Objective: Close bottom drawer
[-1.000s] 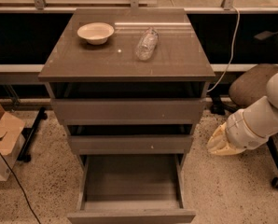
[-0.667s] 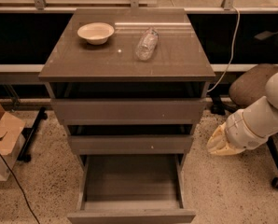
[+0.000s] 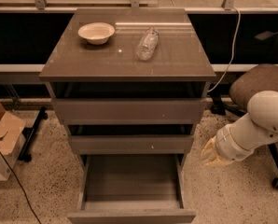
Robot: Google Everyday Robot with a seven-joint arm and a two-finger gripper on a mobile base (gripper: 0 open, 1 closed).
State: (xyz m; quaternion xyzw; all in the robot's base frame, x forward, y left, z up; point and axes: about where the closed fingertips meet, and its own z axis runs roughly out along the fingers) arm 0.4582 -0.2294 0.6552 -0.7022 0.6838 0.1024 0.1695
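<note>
The bottom drawer [image 3: 129, 181] of the grey-brown cabinet [image 3: 125, 59] stands pulled far out toward me, its smooth grey floor bare and its flat front at the lower edge of the view. The middle drawer [image 3: 129, 143] and the top drawer [image 3: 129, 110] above it stick out only a little. My gripper [image 3: 211, 154] hangs at the end of the white arm [image 3: 255, 125], to the right of the cabinet, level with the middle drawer and apart from every drawer.
A cream bowl [image 3: 96, 32] and a clear plastic bottle [image 3: 147, 44] lying on its side rest on the cabinet top. An office chair [image 3: 260, 85] stands at the right behind my arm. A cardboard box [image 3: 1, 134] and a cable lie at the left on the speckled floor.
</note>
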